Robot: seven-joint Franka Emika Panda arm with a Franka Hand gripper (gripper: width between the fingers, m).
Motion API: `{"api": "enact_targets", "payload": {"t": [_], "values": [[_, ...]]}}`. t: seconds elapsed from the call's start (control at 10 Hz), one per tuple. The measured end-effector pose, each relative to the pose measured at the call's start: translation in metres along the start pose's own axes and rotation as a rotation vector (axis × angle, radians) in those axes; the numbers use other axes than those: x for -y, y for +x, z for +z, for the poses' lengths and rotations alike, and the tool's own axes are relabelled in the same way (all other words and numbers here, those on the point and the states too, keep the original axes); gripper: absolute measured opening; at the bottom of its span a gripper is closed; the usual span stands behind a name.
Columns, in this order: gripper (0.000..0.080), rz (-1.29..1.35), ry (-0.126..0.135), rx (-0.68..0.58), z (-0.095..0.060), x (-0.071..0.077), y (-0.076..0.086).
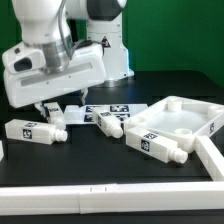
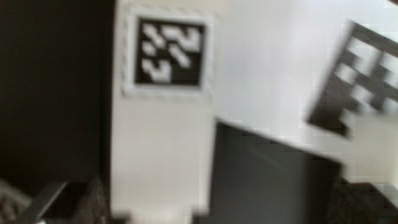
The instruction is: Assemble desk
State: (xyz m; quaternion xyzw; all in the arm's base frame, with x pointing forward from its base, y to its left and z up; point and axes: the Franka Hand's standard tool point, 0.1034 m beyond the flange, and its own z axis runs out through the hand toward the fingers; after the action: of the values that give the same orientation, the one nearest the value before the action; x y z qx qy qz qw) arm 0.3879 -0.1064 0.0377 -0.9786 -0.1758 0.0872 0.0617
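Hovering low over the table (image 1: 120, 168), the gripper (image 1: 50, 112) sits above the near end of a leg (image 1: 32, 130) on the exterior view's left; that leg lies flat on its side, tag up; wrist view shows its long white body running between the fingers (image 2: 39, 200); jaws look spread wide with dark table showing on both sides of the leg, so not gripping anything, though the picture is blurry; two more legs (image 1: 108, 122) (image 1: 152, 142) lie flat mid-table, a fourth lies further left, in front; the panel (image 1: 186, 100) rests rim-up on the exterior view's right, well apart from the gripper, sockets empty as far as I can see; marker board (image 1: 112, 106) lies behind the legs; white rail (image 1: 110, 195) runs along the front edge.

Risks, as I judge them: the jaws straddle the leg near one end, not the middle, so closing there could let the long body swing or droop once lifted; a slightly skewed approach could shove the leg sideways instead of pinching it; smooth plastic may slip; a tilted leg would then miss or jam in a corner socket; no leg is fitted yet, so most of the desk is undone.
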Motion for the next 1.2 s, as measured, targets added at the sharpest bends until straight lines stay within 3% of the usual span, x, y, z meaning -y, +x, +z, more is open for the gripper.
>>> {"api": "enact_targets", "payload": {"t": [0.2, 0.3, 0.5, 0.7, 0.9, 1.2], "values": [[0.0648, 0.039, 0.013, 0.006, -0.023, 0.019, 0.017], [0.0648, 0.042, 0.003, -0.003, -0.027, 0.033, 0.029], [0.0649, 0.024, -0.034, -0.024, -0.006, 0.051, 0.037], [0.0649, 0.014, -0.052, -0.029, 0.013, 0.052, 0.033], [0.0649, 0.009, -0.054, -0.023, 0.021, 0.057, 0.030], [0.0649, -0.017, -0.054, -0.025, 0.021, 0.058, 0.032]]}}
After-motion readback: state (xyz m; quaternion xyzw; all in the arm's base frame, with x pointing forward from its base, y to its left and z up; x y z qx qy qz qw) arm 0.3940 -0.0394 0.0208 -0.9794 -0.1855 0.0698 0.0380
